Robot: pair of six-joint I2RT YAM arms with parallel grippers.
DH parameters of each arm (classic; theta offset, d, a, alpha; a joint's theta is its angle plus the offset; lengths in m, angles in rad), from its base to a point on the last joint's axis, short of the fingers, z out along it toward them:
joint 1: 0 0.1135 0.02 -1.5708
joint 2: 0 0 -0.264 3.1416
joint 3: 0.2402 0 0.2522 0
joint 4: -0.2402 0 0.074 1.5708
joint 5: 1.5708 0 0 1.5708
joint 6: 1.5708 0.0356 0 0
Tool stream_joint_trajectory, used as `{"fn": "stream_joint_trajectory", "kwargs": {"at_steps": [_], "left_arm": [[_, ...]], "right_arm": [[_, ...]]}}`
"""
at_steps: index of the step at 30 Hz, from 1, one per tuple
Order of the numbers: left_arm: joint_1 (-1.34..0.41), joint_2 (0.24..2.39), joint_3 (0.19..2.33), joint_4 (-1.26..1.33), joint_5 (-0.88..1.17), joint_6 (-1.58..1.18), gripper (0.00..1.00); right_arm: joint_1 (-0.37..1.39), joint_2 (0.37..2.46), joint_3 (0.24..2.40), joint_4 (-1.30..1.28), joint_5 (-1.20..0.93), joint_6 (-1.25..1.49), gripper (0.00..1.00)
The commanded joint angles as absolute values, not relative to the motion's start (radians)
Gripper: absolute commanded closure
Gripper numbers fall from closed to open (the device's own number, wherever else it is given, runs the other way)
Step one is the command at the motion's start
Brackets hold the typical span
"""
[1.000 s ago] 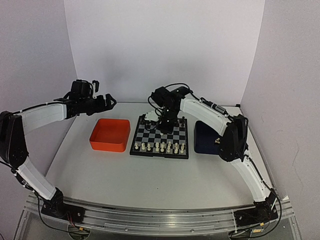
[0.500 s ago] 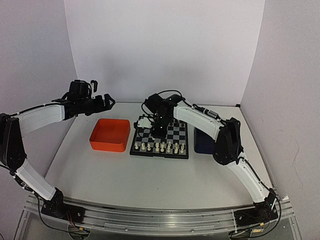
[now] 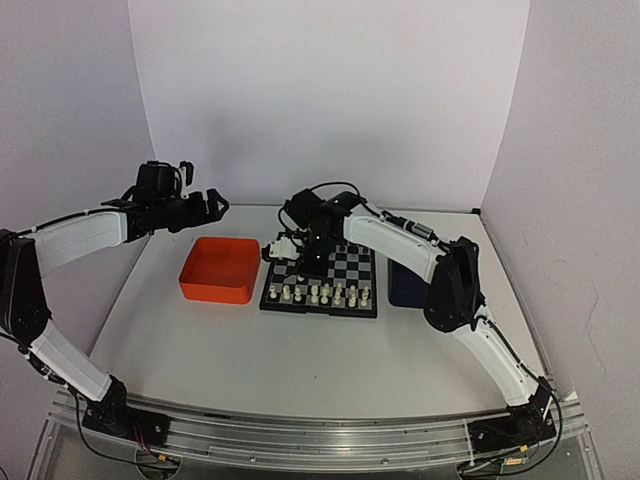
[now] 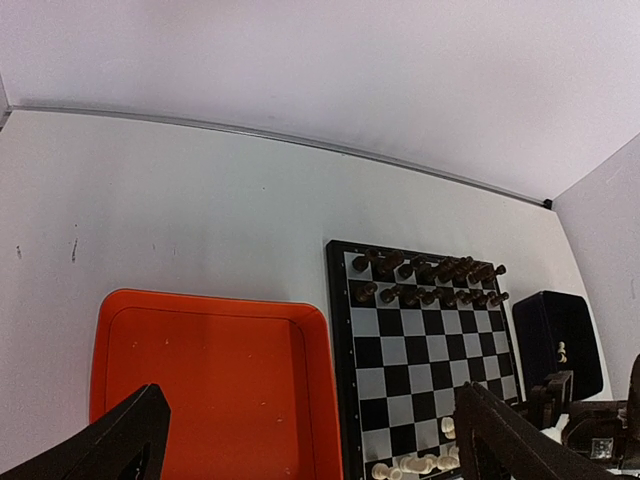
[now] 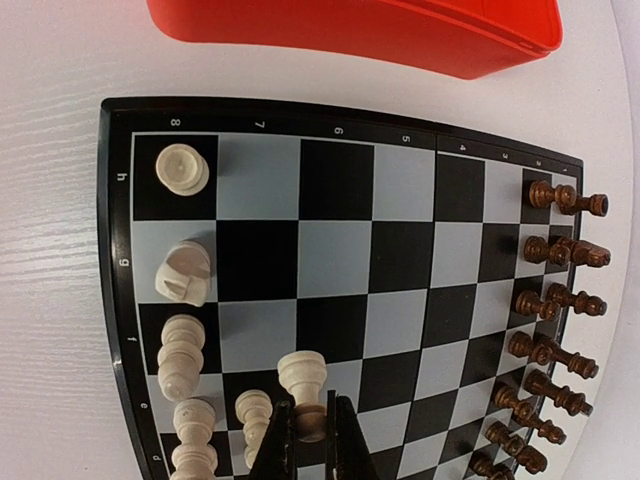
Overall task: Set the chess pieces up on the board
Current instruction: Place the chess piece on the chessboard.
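The board (image 3: 352, 264) lies mid-table between two trays. Cream-white chess pieces (image 3: 322, 293) stand along its near rows, and small dark pieces fill the far rows (image 4: 430, 280). My right gripper (image 3: 311, 262) hangs low over the board's left half. In the right wrist view this gripper (image 5: 308, 400) is shut on the head of one cream piece (image 5: 302, 372), tilted over the squares. Other cream pieces (image 5: 182, 168) stand along that edge. My left gripper (image 3: 210, 203) is open and empty, raised behind the orange tray; its fingers (image 4: 120, 440) frame tray and board.
An orange tray (image 3: 220, 268) sits just left of the board. A dark blue tray (image 3: 405, 278) sits on the right and holds one cream piece (image 4: 561, 351). White walls close in the back and both sides.
My right gripper has carried the cream piece leftward across the board, from the middle toward the left side. The left arm has barely moved.
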State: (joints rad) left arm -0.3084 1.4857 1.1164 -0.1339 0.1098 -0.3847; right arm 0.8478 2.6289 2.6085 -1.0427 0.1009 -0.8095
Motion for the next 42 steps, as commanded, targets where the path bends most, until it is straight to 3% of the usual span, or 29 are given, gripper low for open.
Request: {"fn": "stream_joint_trajectory", "kwargs": {"at_steps": [1,42], "left_arm": [[-0.31,1.439,1.114,-0.133,0.098,-0.368,0.0],[-0.31,1.463,1.11,-0.117,0.088,-0.376,0.0]], "right_arm": [[0.853,2.647,2.595,-1.032,0.086,-0.83,1.0],[0.859,2.659,2.526,-0.989,0.064,-0.844,0.97]]}}
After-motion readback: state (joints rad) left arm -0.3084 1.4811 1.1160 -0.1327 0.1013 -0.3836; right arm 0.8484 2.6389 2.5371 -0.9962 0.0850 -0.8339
